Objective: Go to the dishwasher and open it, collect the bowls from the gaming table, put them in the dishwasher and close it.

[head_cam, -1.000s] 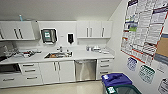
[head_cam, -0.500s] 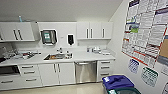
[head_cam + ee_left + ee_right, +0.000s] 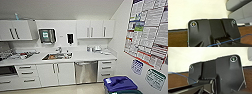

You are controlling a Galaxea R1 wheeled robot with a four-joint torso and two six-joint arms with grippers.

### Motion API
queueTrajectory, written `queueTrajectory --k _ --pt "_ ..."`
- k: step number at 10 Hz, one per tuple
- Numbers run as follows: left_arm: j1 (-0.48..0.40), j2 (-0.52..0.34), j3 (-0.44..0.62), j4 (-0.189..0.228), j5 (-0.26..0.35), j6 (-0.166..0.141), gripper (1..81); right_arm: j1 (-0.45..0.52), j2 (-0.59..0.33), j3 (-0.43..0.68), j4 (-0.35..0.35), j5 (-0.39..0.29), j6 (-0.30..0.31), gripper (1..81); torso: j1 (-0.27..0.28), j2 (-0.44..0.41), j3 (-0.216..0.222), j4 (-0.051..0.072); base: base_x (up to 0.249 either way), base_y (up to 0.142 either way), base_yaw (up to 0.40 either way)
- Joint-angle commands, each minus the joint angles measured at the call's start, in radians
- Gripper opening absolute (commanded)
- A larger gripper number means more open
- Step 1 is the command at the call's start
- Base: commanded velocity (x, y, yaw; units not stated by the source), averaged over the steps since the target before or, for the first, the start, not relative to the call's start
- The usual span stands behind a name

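2 bins stand at the near right of the head view, a blue-lidded bin (image 3: 120,83) and a green-lidded bin (image 3: 126,92) just in front of it, both against a white wall hung with printed posters (image 3: 150,32).

Across the room runs a white kitchen unit. Its tabletop (image 3: 82,57) carries a steel sink (image 3: 57,56) with a tap (image 3: 59,49) behind it, a heap of dishes (image 3: 21,55) on the far left end, and a few small items (image 3: 96,49) on the right end, too blurred to name. The dishwasher (image 3: 86,72) sits under the tabletop, right of the sink, between white cupboard doors (image 3: 56,74) and a stack of white drawers (image 3: 106,70). Its brushed steel front is shut, with a horizontal bar handle along the top edge. On the back wall hang a paper towel dispenser (image 3: 47,36) and a dark soap dispenser (image 3: 70,38), flanked by white wall cupboards (image 3: 95,28).

Neither gripper can be placed against the dishwasher, so its position relative to them cannot be told. The left wrist view shows the robot's dark plate over a pale floor (image 3: 193,11), a wood-toned strip (image 3: 176,38) and a thin blue cable (image 3: 233,39). The right wrist view shows a similar plate, pale surface and wood-toned band (image 3: 176,80). Whether either gripper is wide or narrow cannot be told.
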Motion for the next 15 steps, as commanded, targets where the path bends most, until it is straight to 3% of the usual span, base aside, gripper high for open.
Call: queueTrajectory --k 1,15 --pt "-0.049 -0.009 0.01 -0.005 0.052 0.001 81.1 0.05 -0.023 0.007 0.01 -0.048 -0.003 81.1 0.0 0.0 0.0 0.0 0.107 0.0 0.0" --pt "-0.047 -0.012 0.01 -0.007 0.052 0.001 81.1 0.051 -0.016 0.006 0.01 -0.048 -0.003 81.1 -0.001 0.0 0.0 0.0 0.107 0.0 0.0"
